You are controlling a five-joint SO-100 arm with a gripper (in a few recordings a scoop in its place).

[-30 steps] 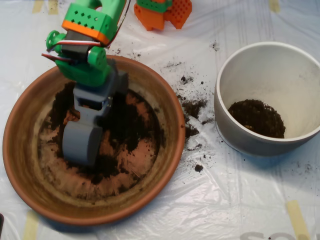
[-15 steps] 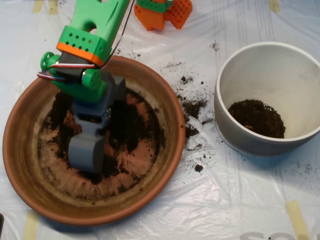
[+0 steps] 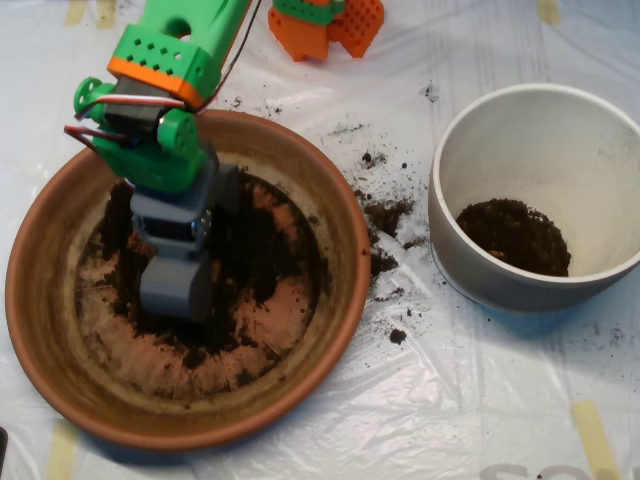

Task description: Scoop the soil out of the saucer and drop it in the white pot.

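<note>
Overhead view. The saucer (image 3: 60, 330), a wide terracotta dish, serves as the landmark and occupies the left of the scene on a sheet of clear plastic (image 3: 420, 420). The grey scoop (image 3: 176, 285) is lowered into the left-centre of the saucer's floor, its shells still wide open, one at the lower left and the other at the upper right; whether anything lies between the shells cannot be told. The green and orange arm (image 3: 165, 110) reaches down to it across the saucer's upper-left rim. Dark soil lies in a patchy layer over the saucer's middle, thickest just right of and above the scoop, with bare terracotta showing toward the lower floor. Spilled crumbs (image 3: 385, 215) are scattered on the plastic just beyond the saucer's right rim. The white pot (image 3: 470, 265) stands to the right of the saucer, apart from it, with a dark clump of soil on its bottom. Orange parts (image 3: 325, 25) sit beyond the saucer's upper right.
</note>
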